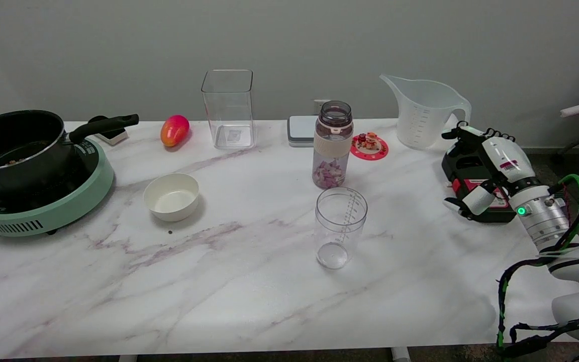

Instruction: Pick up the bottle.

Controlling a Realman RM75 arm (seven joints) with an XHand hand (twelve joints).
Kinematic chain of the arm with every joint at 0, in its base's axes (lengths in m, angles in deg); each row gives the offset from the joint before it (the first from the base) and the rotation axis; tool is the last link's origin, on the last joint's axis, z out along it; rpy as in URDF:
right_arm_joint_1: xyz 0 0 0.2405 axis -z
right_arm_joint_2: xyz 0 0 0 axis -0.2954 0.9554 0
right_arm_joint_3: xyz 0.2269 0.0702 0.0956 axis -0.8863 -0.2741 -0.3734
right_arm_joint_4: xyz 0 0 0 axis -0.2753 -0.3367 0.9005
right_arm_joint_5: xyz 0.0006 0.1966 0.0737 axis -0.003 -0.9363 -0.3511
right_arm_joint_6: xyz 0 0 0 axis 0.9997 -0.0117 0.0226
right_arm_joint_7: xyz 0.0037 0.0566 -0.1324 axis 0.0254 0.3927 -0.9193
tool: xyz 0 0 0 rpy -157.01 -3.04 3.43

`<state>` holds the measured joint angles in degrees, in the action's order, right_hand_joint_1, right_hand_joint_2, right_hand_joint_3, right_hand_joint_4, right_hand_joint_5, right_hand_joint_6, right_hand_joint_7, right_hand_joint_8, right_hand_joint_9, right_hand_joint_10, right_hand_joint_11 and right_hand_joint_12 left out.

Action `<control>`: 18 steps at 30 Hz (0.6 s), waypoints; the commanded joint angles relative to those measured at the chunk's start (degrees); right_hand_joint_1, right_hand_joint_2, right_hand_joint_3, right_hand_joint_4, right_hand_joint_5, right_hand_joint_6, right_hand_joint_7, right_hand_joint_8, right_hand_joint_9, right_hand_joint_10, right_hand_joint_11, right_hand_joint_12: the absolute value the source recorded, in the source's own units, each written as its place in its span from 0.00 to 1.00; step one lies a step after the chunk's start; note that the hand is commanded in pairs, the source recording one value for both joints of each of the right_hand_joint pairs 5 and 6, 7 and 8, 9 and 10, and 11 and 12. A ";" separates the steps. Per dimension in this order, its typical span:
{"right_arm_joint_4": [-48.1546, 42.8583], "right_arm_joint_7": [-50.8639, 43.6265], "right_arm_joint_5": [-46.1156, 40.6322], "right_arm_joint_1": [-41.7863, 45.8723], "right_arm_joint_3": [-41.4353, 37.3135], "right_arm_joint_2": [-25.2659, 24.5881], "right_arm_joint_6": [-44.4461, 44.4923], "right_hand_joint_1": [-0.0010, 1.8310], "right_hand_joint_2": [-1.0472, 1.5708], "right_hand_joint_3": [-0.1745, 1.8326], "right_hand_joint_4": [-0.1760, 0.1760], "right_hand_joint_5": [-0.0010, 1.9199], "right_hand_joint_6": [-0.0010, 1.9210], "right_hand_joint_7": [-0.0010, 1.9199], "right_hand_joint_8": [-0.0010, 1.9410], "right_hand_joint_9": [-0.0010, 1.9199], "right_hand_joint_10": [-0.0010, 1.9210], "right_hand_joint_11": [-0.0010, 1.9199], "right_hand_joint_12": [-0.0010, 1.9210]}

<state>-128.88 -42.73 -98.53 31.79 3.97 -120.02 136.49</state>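
The bottle stands upright near the table's back middle. It is clear, has no lid, wears a pale band around its upper half and holds pinkish chopped pieces at the bottom. My right hand hovers over the table's right edge, well to the right of the bottle. Its fingers are spread apart and hold nothing.
A clear measuring cup stands just in front of the bottle. Behind it sit a small scale and a red coaster. A large jug, a black device, a square clear container, a mango, a white bowl and a pot on a green cooker also stand about.
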 commanded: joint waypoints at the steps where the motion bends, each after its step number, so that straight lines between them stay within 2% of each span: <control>1: -7.44 -1.14 -18.12 -6.22 7.49 -2.28 -10.20 0.73 0.28 0.75 0.50 0.26 0.26 0.42 0.42 0.32 0.32 0.39 0.38; 6: -11.05 -0.45 -29.19 -7.46 9.19 -2.20 -14.57 0.73 0.25 0.77 0.50 0.29 0.29 0.38 0.37 0.31 0.31 0.40 0.40; 8: -12.89 -0.45 -39.01 -7.46 10.23 -2.20 -16.18 0.73 0.23 0.77 0.50 0.31 0.31 0.35 0.34 0.31 0.31 0.40 0.40; 11: -13.49 -0.45 -48.26 -7.38 12.16 -2.20 -14.91 0.72 0.24 0.75 0.50 0.31 0.31 0.34 0.33 0.31 0.31 0.40 0.40; 15: -13.46 0.95 -51.22 -7.39 13.47 -2.20 -13.79 0.72 0.25 0.75 0.50 0.31 0.31 0.33 0.33 0.31 0.31 0.41 0.41; 18: -13.24 6.70 -51.20 -7.46 13.77 -2.12 -13.78 0.72 0.24 0.76 0.50 0.30 0.30 0.32 0.31 0.30 0.30 0.40 0.40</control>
<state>-136.18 -43.26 -123.41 27.14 10.70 -121.48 127.45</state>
